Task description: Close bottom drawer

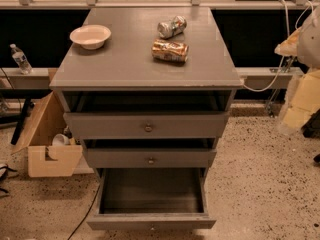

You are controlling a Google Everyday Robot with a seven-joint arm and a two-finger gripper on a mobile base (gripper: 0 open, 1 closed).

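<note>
The grey cabinet stands in the middle of the camera view with its three drawers facing me. The bottom drawer is pulled far out, and its deep grey box looks empty. The middle drawer and the top drawer are each pulled out a little, and both have a small round knob. My gripper is a pale shape at the right edge, level with the cabinet top. It is well to the right of the cabinet and touches nothing.
On the cabinet top lie a white bowl and two crushed cans. An open cardboard box stands on the floor to the left, and a water bottle on a ledge behind it. A dark cable runs over the speckled floor.
</note>
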